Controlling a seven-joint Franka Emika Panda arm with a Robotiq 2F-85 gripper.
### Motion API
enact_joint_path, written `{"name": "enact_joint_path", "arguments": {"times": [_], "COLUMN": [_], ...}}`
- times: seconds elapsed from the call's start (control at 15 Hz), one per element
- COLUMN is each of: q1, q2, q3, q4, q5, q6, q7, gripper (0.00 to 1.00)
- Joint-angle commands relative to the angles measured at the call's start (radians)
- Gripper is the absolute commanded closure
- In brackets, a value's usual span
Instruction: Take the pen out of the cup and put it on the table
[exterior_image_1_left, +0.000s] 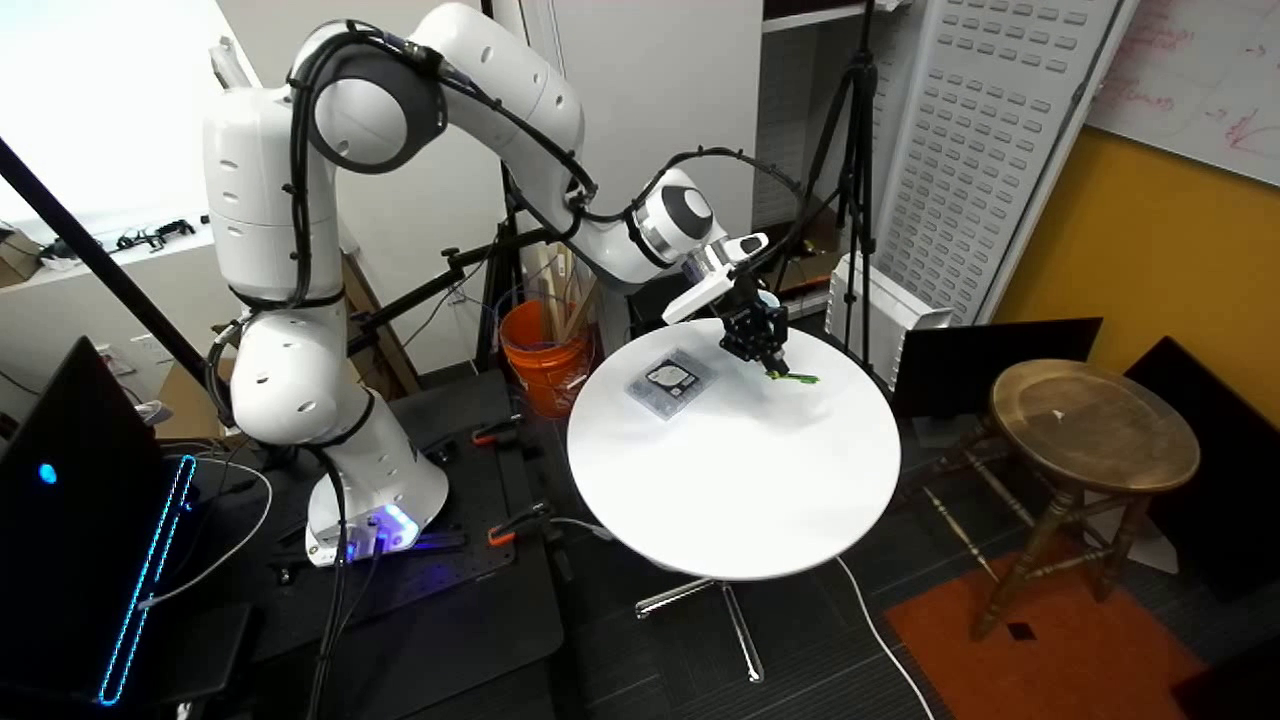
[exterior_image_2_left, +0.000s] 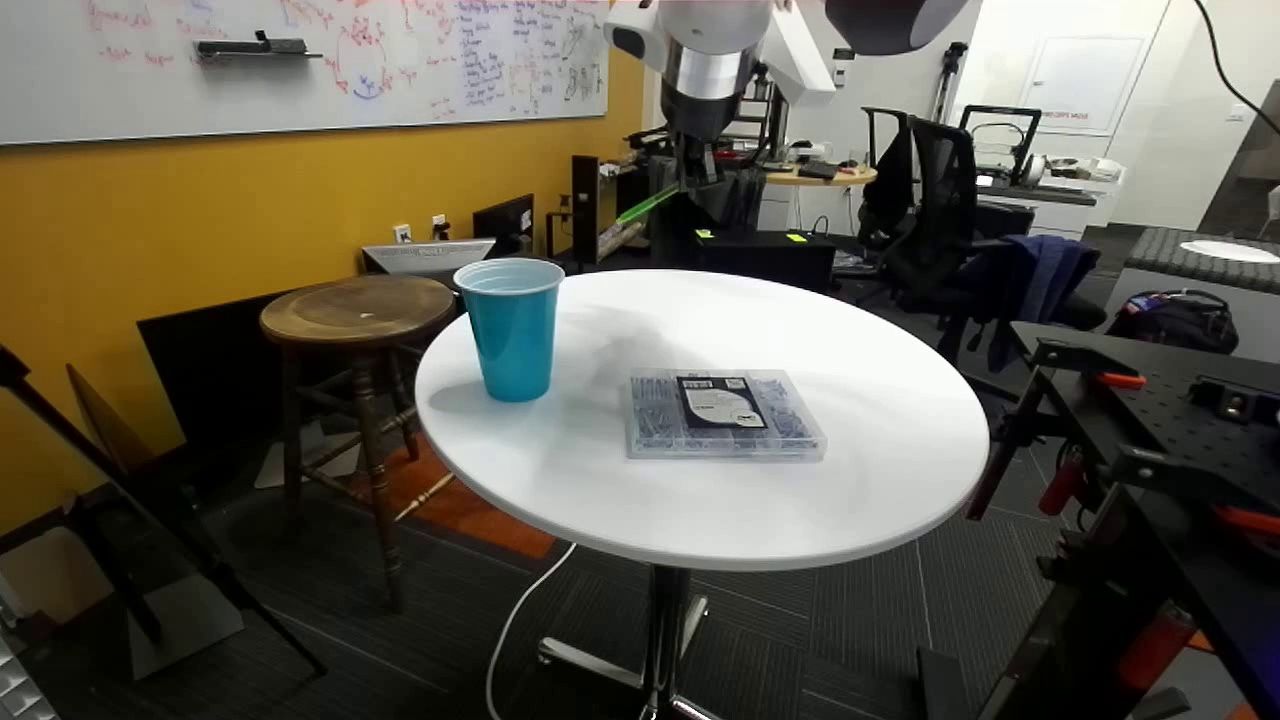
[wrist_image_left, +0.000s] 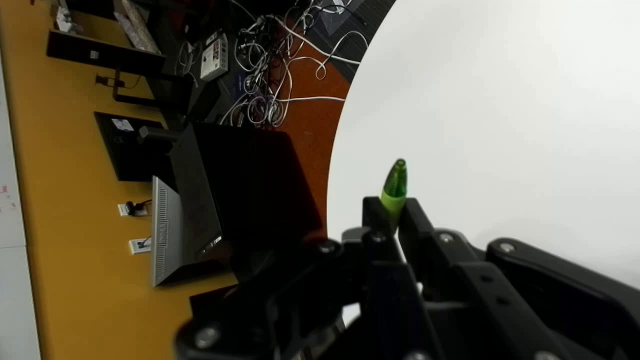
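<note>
Nearest my wrist cam: black jointed fingers (wrist_image_left: 419, 222), clenched on a slim green plastic pen (wrist_image_left: 396, 182). Pen hangs in the air over the round white-topped surface (exterior_image_1_left: 735, 460), outside the tapered teal plastic cup (exterior_image_2_left: 512, 330). I read the step as carrying; lowering and letting go remain.

Why the grip: it sits toward one end, probably because that's the part a cup leaves exposed. Cup stands upright near the surface's rim, I guess so I can reach in from above. Flat rectangular transparent plastic box (exterior_image_2_left: 725, 415) lies apart from it, likely just parked, no part in the job.

Views: wrist gives the grip and the pen's tapered translucent end, but no read on slope, and I can't make out cup or box there. In an exterior view the pen (exterior_image_2_left: 650, 204) slants down to its free end, which I'd expect to touch first; cup shows whole, its inside bottom not visible. In an exterior view the end of the white jointed robot arm (exterior_image_1_left: 520, 75) hides all but a pale-blue patch of what I take for the cup.
</note>
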Motion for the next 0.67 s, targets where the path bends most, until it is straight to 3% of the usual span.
{"name": "enact_joint_path", "arguments": {"times": [0.0, 0.6], "q1": [0.019, 0.011], "q2": [0.027, 0.123], "q3": [-0.012, -0.015], "q4": [-0.003, 0.035], "q5": [-0.052, -0.141], "q6": [-0.009, 0.011], "q7": [0.140, 0.351], "gripper": [0.97, 0.97]}}
